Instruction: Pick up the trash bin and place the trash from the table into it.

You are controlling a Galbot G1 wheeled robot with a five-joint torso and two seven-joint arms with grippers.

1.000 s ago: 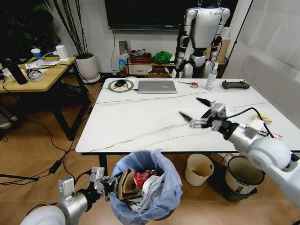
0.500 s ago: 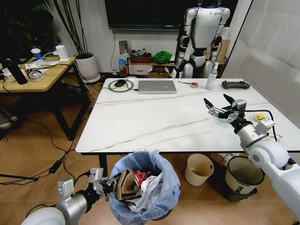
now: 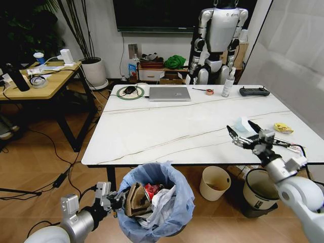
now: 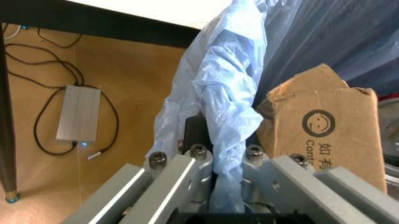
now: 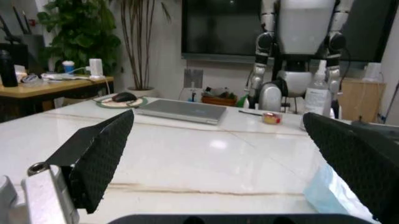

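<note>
Large rectangular white marble-look table [image 3: 167, 132] with thin veins, black edge and black legs: seen in the head view across the middle of the scene.

Small round trash bin [image 3: 154, 205], lined with a crinkly light-blue plastic bag overhanging the rim: held off the near edge of the table, below the tabletop level, at the robot's front left. Contents noted: torn brown cardboard box [image 3: 134, 199], red wrapper [image 3: 152, 191], crumpled white tissues [image 3: 163, 199].

Left gripper [image 3: 112, 200]: located at the bin's left rim. In the left wrist view its metal fingers [image 4: 181, 175] are seen clamped on a fold of the blue bag [image 4: 227, 107], with the printed cardboard box [image 4: 324, 123] just beside.

Right gripper [image 3: 246, 135]: held over the right part of the table near its front edge; black fingers spread wide apart, nothing between them. In the right wrist view both textured black fingertips [image 5: 100, 151] are seen well apart above the tabletop.

Pale blue-white flat packet [image 3: 241, 126]: lying on the table just beyond the right gripper; its corner is seen in the right wrist view [image 5: 327, 191].

Yellow wrapper [image 3: 282, 127]: lying on the table, farther right, near the right edge.

Silver laptop [image 3: 169, 93], closed, and black controller [image 3: 254, 91]: lying at the table's far side.
</note>
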